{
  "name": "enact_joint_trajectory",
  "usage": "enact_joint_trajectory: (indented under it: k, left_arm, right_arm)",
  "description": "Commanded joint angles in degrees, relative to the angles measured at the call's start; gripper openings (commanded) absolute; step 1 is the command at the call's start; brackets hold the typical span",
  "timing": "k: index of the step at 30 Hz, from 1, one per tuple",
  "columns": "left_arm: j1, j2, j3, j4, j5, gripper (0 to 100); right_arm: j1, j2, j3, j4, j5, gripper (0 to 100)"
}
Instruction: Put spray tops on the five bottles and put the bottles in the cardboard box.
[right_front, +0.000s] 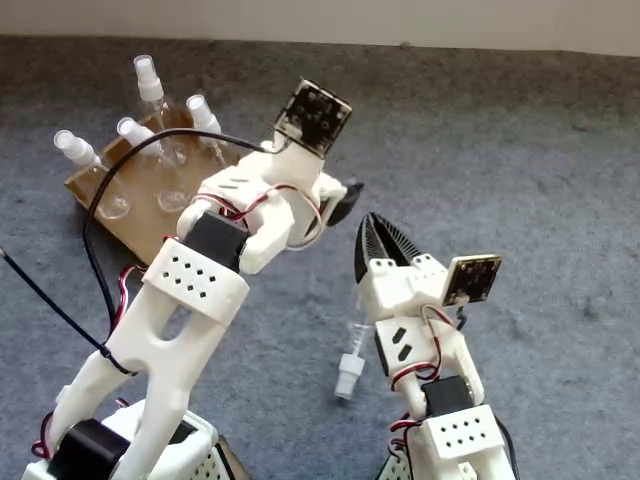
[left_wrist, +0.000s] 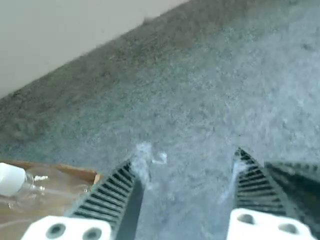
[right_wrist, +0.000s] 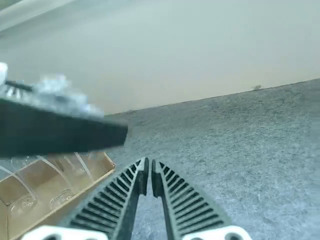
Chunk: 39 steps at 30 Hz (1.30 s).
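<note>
Bottles (right_front: 150, 90) are all apart from both grippers right now. The left gripper (left_wrist: 186, 160) hangs with its jaws spread wide and just grey carpet (left_wrist: 200, 90) between them. The right gripper (right_wrist: 150, 162) has its jaws pressed together on nothing. In the high view the left gripper (right_front: 345, 200) is near the cardboard box (right_front: 80, 192), on the side closer to the right arm. The right gripper (right_front: 375, 225) points up just beside it, close but not touching. From the right wrist cam one of the left gripper's dark fingers (right_wrist: 50, 132) cuts across in front of the box (right_wrist: 45, 185). Moving out, four clear bottles stand upright inside the box, each with a white spray top (right_front: 66, 143). The fifth bottle (right_front: 350, 360) lies on its side on the carpet just beside the right arm, well apart from the box, white end toward the arm bases. Can't tell if that top is fully seated.
</note>
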Motion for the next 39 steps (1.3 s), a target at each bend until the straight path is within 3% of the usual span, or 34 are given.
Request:
enact_joint_trajectory:
  k: [1,8,18,26,32,39]
  left_arm:
    - [-1.7,-2.9,-1.7,8.8,-3.1,20]
    - [-2.1,-2.5,-0.1,10.6,-3.1,20]
    - [6.5,-2.3,5.8,10.6,-2.6,21]
    - [11.2,-2.3,8.7,10.3,4.7,22]
    - [11.0,-2.2,8.7,10.3,12.0,41]
    - [11.0,7.9,7.5,10.0,12.0,38]
  right_arm:
    - [4.9,-0.9,8.0,-0.2,0.4,1.1]
    - [14.8,-0.9,7.8,-0.3,0.4,1.1]
    - [22.5,-0.9,7.8,-0.3,0.4,1.1]
    - [23.6,-0.9,7.8,-0.3,0.4,1.1]
    - [23.6,-0.9,7.7,-0.3,0.6,1.1]
    - [25.5,-0.9,7.7,-0.3,0.4,1.1]
